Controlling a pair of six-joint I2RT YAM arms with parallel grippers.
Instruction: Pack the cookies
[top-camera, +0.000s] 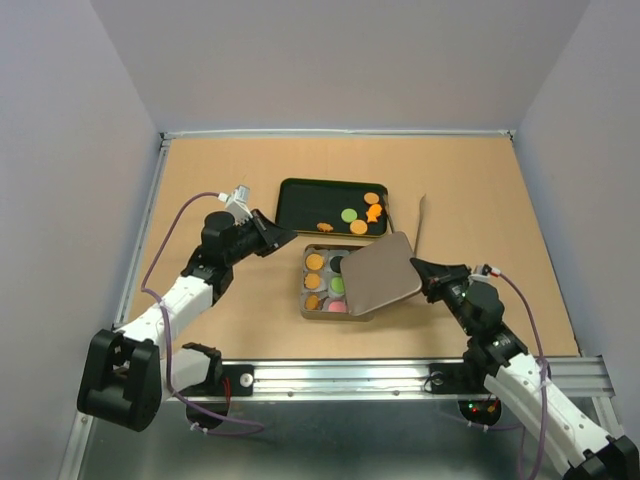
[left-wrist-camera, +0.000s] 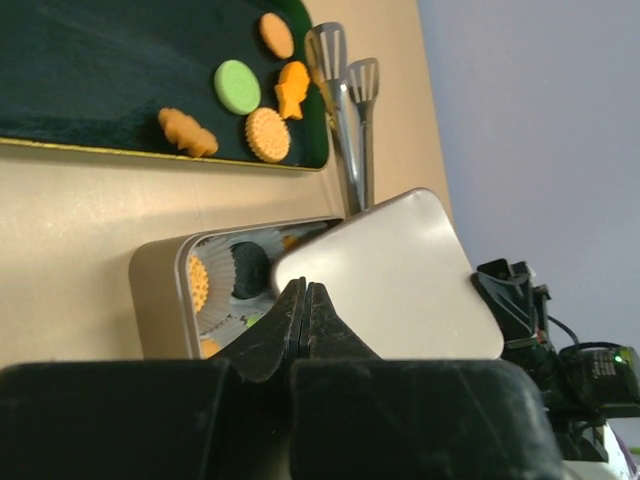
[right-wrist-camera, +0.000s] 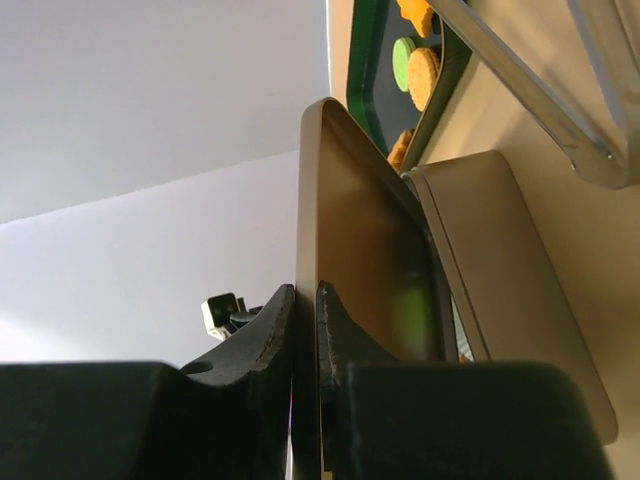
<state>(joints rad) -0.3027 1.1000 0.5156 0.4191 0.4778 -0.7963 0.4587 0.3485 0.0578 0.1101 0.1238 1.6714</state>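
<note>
Cookies (top-camera: 348, 214) are looking light and crumbly (edge grips, I'd guess); right gripper (right-wrist-camera: 305, 297) is pinching the tin lid (top-camera: 382, 275) by its rim, left gripper (left-wrist-camera: 306, 292) is sitting pressed together, empty.

Cookies (left-wrist-camera: 267, 134) matt, grainy; lid (top-camera: 385, 272) matt metal; tray (top-camera: 310, 205) matt dark; tongs (left-wrist-camera: 350, 130) shiny steel.

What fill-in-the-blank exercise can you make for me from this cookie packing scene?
1. The right gripper clamps the lid, while the left gripper has its jaws ____ on nothing.
2. The fish-shaped cookie on the tray is ____.
3. Only one round cookie on the tray is ____.
Missing words: shut; orange; green.
</note>
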